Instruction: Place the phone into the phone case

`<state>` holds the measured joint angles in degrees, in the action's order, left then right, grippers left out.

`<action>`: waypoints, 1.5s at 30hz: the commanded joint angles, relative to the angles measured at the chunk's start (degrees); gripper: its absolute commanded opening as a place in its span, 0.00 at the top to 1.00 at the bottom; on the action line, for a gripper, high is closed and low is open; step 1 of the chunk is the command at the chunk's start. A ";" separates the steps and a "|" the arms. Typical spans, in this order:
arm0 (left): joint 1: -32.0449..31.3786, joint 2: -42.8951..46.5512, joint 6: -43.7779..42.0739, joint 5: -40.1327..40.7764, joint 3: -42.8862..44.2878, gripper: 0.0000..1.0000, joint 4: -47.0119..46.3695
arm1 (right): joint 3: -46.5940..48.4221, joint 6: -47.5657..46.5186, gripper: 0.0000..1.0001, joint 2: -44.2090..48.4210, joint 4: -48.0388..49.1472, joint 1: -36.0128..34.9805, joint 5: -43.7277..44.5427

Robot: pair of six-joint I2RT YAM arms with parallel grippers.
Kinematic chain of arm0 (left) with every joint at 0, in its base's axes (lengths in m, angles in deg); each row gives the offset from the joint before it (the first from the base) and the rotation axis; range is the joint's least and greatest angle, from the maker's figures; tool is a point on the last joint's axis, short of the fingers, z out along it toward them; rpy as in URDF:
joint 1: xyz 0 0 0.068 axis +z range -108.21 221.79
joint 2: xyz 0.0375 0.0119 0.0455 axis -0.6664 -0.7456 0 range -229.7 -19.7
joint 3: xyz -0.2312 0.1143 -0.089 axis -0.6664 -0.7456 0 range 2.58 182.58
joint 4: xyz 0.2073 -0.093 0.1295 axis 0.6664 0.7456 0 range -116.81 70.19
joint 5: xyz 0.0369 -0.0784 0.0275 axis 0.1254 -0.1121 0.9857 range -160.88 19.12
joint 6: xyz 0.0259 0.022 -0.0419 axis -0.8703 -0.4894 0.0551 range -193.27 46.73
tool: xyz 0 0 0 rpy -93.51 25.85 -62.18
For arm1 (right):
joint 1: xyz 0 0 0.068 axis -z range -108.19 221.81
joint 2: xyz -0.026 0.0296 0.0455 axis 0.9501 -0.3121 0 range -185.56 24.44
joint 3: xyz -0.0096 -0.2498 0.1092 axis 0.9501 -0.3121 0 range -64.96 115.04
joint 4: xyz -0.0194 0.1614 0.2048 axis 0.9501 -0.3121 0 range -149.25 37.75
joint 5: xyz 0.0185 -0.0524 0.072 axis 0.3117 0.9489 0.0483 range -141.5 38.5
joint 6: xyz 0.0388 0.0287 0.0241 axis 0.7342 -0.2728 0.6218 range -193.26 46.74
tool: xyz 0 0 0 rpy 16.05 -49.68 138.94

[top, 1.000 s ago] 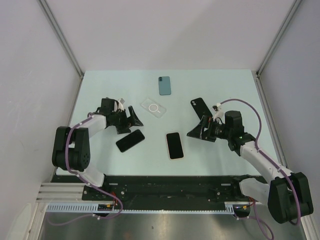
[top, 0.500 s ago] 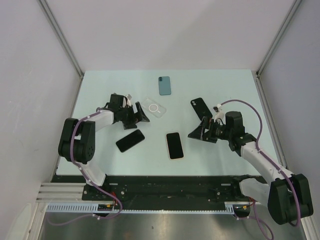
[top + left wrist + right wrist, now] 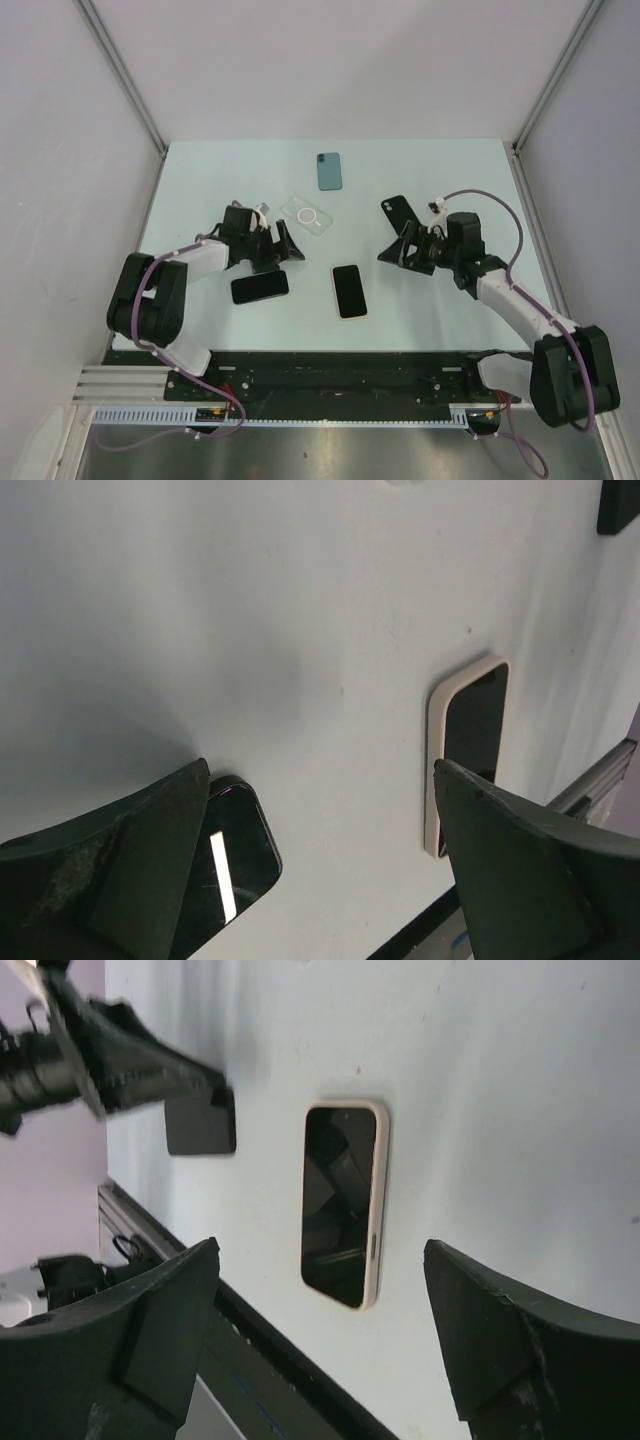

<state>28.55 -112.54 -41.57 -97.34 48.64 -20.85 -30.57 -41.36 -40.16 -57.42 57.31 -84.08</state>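
The left gripper (image 3: 280,252) hangs low over the desk (image 3: 200,180) with its jaws spread wide and nothing between them. In its wrist view one finger (image 3: 120,870) overlaps a corner of the black phone (image 3: 235,865), though whether it touches cannot be told. Over the last second this gripper has swung from beside the clear case (image 3: 306,215) toward the middle of the desk, then dropped back toward the arm bases. The black phone lay at a slant half a second ago and now lies nearly crosswise, just on the near side of the gripper, so it looks nudged round rather than picked up. The right gripper (image 3: 397,250) is likewise spread and empty. It has drifted slightly away from the bases and faces the cream-edged phone (image 3: 349,291), which has not moved and rests flat, screen up, between the two grippers. The clear case stays where it was, just beyond the left gripper and apart from both phones. For the task, no phone is held or cased yet. The turn probably squares the black phone up for a grasp, so the work seems to be at an early stage.
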 commanded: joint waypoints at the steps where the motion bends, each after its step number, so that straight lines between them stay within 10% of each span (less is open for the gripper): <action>1: -2.58 5.47 1.52 -2.28 -5.18 0.02 -1.91 | 9.79 0.01 0.17 -6.93 4.12 -0.61 5.49; 10: -3.29 17.67 3.89 -1.50 -10.83 0.02 1.31 | 30.98 -7.37 0.32 -29.95 -2.02 -9.82 19.03; 19: -2.85 26.47 15.47 25.91 -2.29 0.00 26.38 | 48.65 -11.42 0.46 -48.22 -0.37 -14.85 29.41; 28: -0.65 35.26 22.95 33.48 -3.88 0.00 34.38 | 67.98 -20.12 0.46 -62.66 -11.61 -17.31 34.69; 41: -0.30 36.76 27.54 36.83 -2.82 0.02 40.36 | 70.02 -22.50 0.51 -68.99 -10.04 -19.60 29.94; 45: -0.21 37.82 30.69 38.76 -3.26 0.00 41.77 | 68.71 -22.76 0.68 -68.82 -10.74 -20.21 30.55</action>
<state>27.92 -75.91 -15.52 -62.11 44.38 18.36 37.19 -63.13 -107.91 -67.75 37.82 -53.76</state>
